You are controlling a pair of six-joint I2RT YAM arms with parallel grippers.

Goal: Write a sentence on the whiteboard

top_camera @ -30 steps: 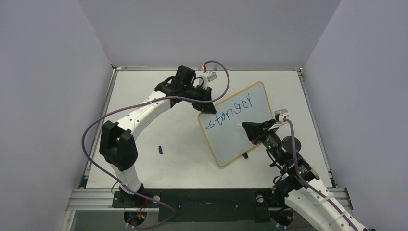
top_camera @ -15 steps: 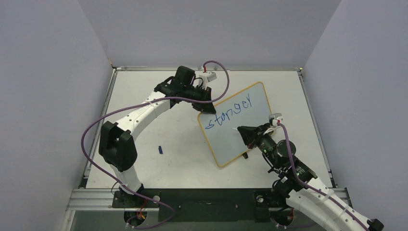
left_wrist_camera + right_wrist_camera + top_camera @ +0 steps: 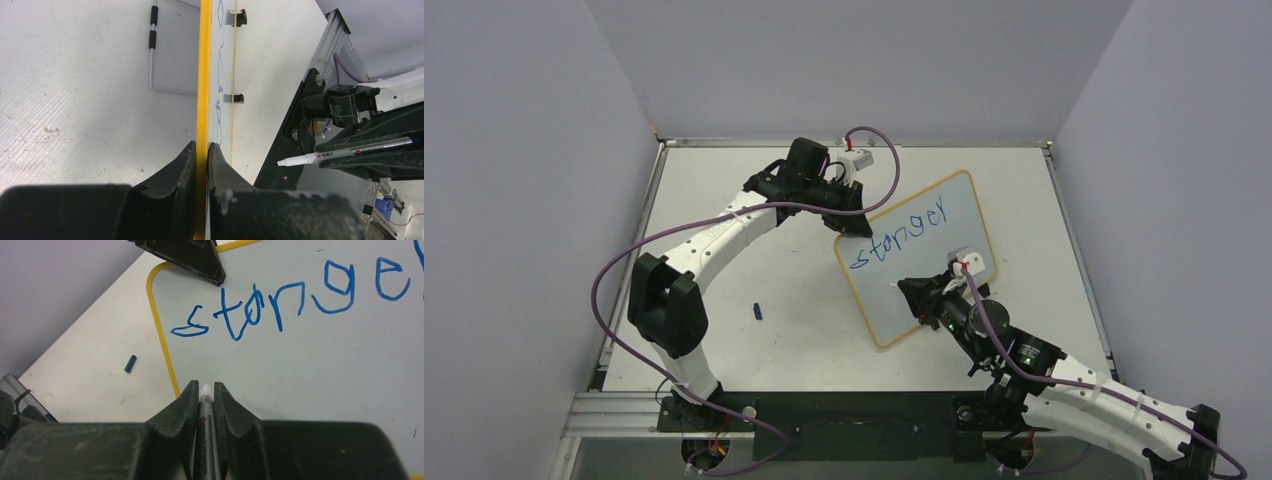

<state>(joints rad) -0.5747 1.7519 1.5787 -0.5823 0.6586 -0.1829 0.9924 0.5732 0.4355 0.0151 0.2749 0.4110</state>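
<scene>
The whiteboard (image 3: 894, 290) stands tilted at mid-table, its yellow frame (image 3: 202, 75) seen edge-on in the left wrist view. One blue line of the sentence (image 3: 899, 237) reads "stanger", also in the right wrist view (image 3: 290, 302); no other lines show. My left gripper (image 3: 849, 222) is shut on the board's top-left frame edge (image 3: 201, 150). My right gripper (image 3: 908, 291) is shut on a silver marker (image 3: 204, 430), its white tip (image 3: 292, 161) close to the board's lower left area below the word.
A small blue marker cap (image 3: 758, 312) lies on the table left of the board, also in the right wrist view (image 3: 130, 363). A wire stand with black sleeves (image 3: 152, 45) shows behind the board. Grey walls enclose the table.
My right arm has moved a little left and down over the board, carrying the marker from the board's middle toward its lower left. The left arm and board have not moved.
</scene>
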